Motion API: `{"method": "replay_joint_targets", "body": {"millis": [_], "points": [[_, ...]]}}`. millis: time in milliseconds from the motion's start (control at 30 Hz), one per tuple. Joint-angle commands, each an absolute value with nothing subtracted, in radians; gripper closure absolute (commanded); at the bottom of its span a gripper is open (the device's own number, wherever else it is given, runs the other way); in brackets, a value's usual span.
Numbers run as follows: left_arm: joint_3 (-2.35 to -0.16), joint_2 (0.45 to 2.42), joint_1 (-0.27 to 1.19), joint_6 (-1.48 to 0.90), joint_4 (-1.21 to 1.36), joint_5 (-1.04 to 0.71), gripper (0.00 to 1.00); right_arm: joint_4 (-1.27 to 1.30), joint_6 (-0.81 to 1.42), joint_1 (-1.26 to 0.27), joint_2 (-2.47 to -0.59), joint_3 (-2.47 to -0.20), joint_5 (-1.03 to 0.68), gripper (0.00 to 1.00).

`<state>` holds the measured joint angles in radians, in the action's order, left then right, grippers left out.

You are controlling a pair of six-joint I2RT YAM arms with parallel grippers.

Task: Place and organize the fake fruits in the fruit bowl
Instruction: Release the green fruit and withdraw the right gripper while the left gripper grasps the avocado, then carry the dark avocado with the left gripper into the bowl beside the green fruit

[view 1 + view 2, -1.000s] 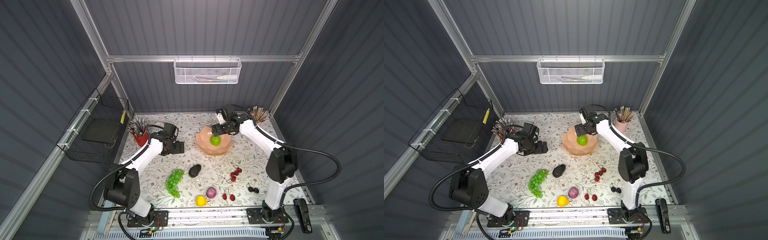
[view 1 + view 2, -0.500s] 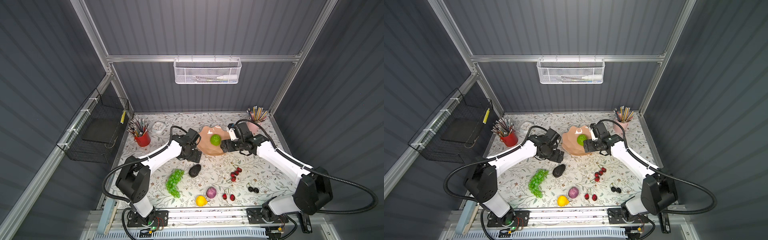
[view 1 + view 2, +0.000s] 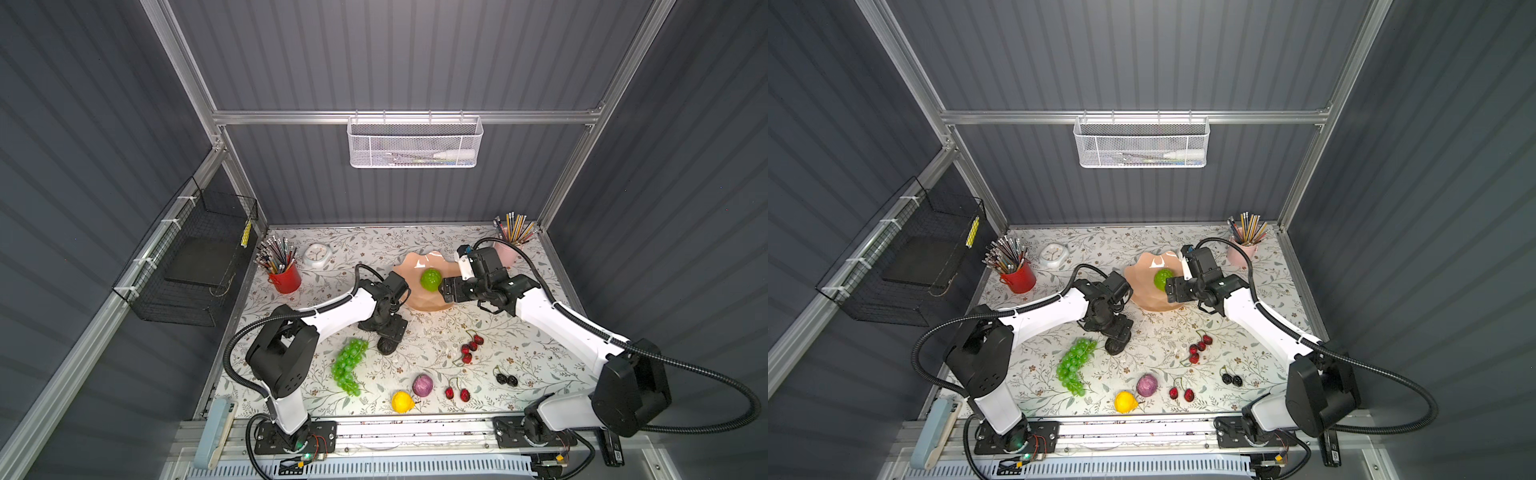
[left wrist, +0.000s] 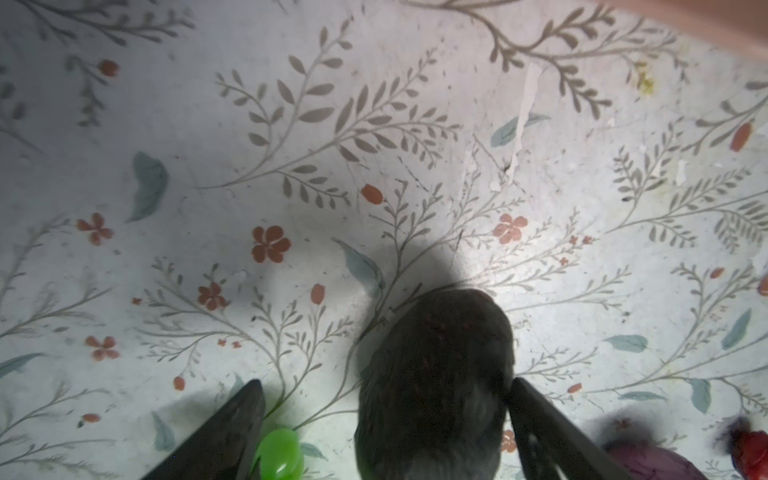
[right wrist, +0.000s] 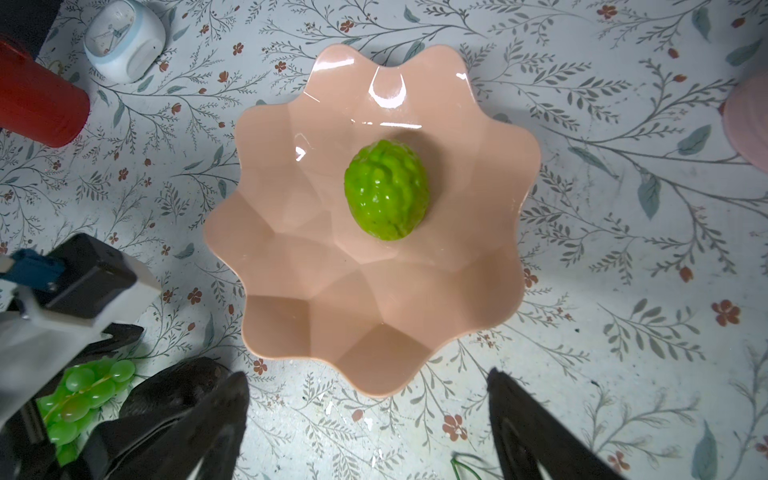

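The salmon fruit bowl [image 3: 415, 301] [image 5: 374, 299] holds the bumpy lime-green ball [image 3: 430, 279] [image 5: 386, 191]. My right gripper [image 3: 451, 291] [image 5: 368, 374] hangs open and empty at the bowl's right edge. My left gripper [image 3: 388, 328] [image 4: 385, 384] is open, low over the mat, with the black avocado [image 3: 388, 345] [image 4: 436, 374] between its fingers. One finger is close against the avocado, the other stands apart. The green grapes [image 3: 349, 365], purple fruit [image 3: 422, 384], lemon [image 3: 402, 402], red cherries [image 3: 469, 347] and dark cherries [image 3: 505, 378] lie on the front of the mat.
A red pencil cup [image 3: 284, 276] and a white clock [image 3: 317, 254] stand at the back left. A pink pencil cup [image 3: 509, 251] is at the back right, behind my right wrist. A black wire basket [image 3: 195, 266] hangs on the left wall.
My left gripper swung from near the red cup across to the avocado and came down around it. My right gripper drew back from over the bowl to its right side; the green ball stayed inside.
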<state>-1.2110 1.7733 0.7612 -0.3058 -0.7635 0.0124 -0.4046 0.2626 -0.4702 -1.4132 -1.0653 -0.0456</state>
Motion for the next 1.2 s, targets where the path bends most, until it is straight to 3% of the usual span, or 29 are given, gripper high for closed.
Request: {"method": "replay_joint_targets", "body": {"millis": [0,433,700,933,1167], "points": [[-1.189,1.787,0.772,-0.298,-0.76,-0.025,0.09,-0.394,0.273,-0.471,-1.399,-1.044,-0.047,0.11],[-1.172,1.806,0.782,-0.336,-0.755,-0.074,0.28,-0.364,0.264,-0.471,-1.4,-1.035,-0.039,0.11],[-1.164,1.795,0.781,-0.355,-0.762,-0.112,0.47,-0.354,0.255,-0.471,-1.4,-1.036,-0.03,0.1],[-1.2,1.691,0.749,-0.281,-0.862,-0.08,0.5,-0.367,0.227,-0.47,-1.37,-1.029,-0.012,0.11],[-1.393,1.736,0.678,-0.275,-0.871,-0.166,0.58,-0.34,0.268,-0.47,-1.343,-1.0,-0.012,0.12]]}}
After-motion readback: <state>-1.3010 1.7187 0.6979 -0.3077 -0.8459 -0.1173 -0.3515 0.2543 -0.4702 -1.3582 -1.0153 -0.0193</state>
